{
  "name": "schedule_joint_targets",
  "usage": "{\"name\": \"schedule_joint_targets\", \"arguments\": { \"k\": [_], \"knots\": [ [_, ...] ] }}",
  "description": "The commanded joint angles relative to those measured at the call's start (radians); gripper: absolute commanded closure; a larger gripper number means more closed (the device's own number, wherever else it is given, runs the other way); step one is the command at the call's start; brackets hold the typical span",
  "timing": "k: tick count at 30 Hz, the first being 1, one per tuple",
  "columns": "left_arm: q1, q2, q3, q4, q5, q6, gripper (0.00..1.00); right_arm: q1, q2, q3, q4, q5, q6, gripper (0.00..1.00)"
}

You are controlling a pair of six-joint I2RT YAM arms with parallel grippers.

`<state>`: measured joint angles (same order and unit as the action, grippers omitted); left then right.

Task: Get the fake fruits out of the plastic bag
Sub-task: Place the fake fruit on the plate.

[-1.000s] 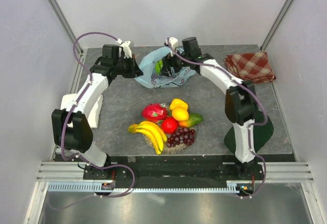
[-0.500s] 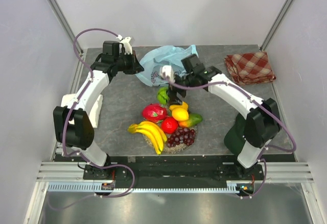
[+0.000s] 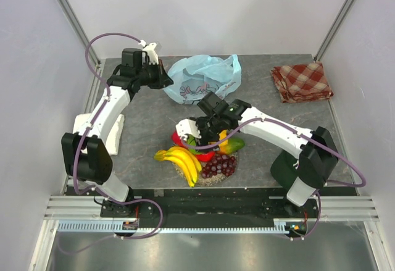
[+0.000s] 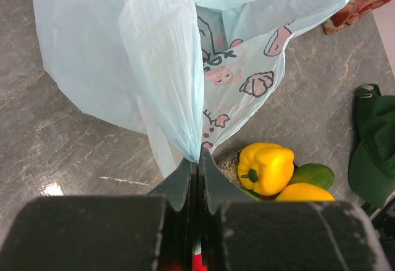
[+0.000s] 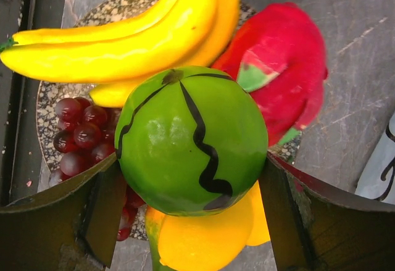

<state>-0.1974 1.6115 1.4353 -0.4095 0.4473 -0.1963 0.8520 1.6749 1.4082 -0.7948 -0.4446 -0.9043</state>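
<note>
The plastic bag (image 3: 203, 79) lies crumpled at the far middle of the grey stone-patterned surface (image 3: 142, 126), light blue and translucent, printed with pink and dark cartoon marks. The left arm (image 3: 105, 113) reaches to the bag's left edge. In the left wrist view the left fingers (image 4: 182, 178) are pressed together on a gathered fold of the bag (image 4: 123, 42), and the film rises taut from that pinch. The right arm (image 3: 278, 129) stretches in from the right towards the heap of fake fruits near the middle of the surface. The right fingers (image 5: 99, 203) are spread wide around a round green fruit (image 5: 191, 138) with a black zigzag stripe, one finger on each of its sides, holding it above the heap. Whether it touches the fruits below cannot be told. The heap sits on a speckled plate (image 5: 49, 98). On it are a yellow banana bunch (image 3: 182, 160) on the near left, dark purple grapes (image 3: 219, 165) on the near right, and a pink-red dragon fruit (image 5: 284, 79) just beyond the bananas. A yellow-orange fruit (image 5: 203, 237) shows directly under the held green one. The left wrist view also shows a yellow pepper (image 4: 265, 167) with a green-orange mango (image 4: 313, 175) just beside it. A red checkered cloth (image 3: 302, 81) lies folded at the far right, well apart from the bag.
</note>
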Motion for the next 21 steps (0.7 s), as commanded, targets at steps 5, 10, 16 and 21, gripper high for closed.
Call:
{"name": "schedule_joint_targets", "arguments": {
  "k": [5, 10, 16, 21],
  "knots": [
    [0.007, -0.056, 0.031, 0.035, 0.018, 0.017, 0.98, 0.022, 0.028, 0.025, 0.002, 0.101, 0.025, 0.57],
    [0.007, -0.056, 0.022, 0.037, 0.030, 0.005, 0.98, 0.022, 0.028, 0.044, 0.006, 0.090, 0.044, 0.53],
    [0.007, -0.070, 0.020, 0.041, 0.024, 0.009, 0.98, 0.074, 0.040, 0.074, -0.020, 0.086, 0.032, 0.52],
    [0.007, -0.085, -0.004, 0.051, 0.019, 0.012, 0.98, 0.099, 0.039, 0.066, -0.027, 0.069, 0.033, 0.50]
  ]
}}
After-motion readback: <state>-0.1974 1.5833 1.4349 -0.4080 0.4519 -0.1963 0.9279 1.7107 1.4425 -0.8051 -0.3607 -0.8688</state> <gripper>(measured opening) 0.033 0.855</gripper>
